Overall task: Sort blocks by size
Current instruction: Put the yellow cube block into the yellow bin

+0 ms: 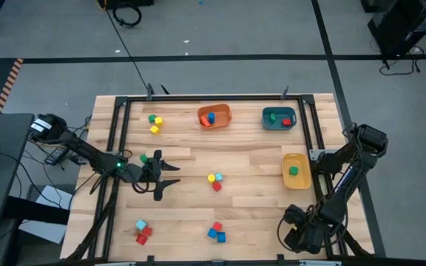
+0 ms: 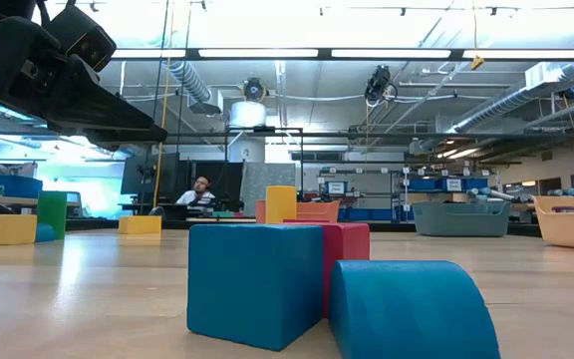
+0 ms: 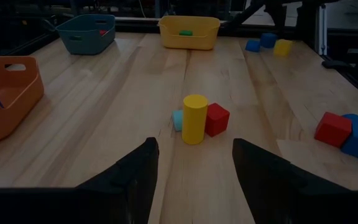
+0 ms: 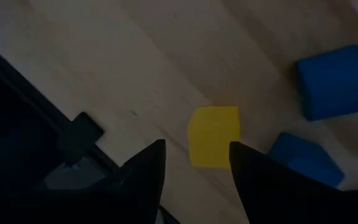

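Observation:
My left gripper [image 1: 173, 175] is open and empty at the table's left middle, low over the wood, pointing at a cluster of a yellow cylinder [image 3: 194, 118], a red cube [image 3: 217, 119] and a light blue block [image 3: 178, 119] that stand on the table a short way ahead. My right gripper [image 1: 299, 238] is open near the table's near right corner. In the right wrist view its fingers [image 4: 146, 171] point down over a yellow cube [image 4: 213, 135] lying on the table, with two blue blocks [image 4: 337, 81] beside it. I see no touch.
An orange bin [image 1: 214, 116], a teal bin [image 1: 279, 118] and a yellow bin [image 1: 296, 170] hold blocks at the far and right sides. Loose blocks lie at far left [image 1: 154, 123], near left [image 1: 143, 231] and near middle [image 1: 216, 233]. A green block [image 1: 144, 157] sits by my left gripper.

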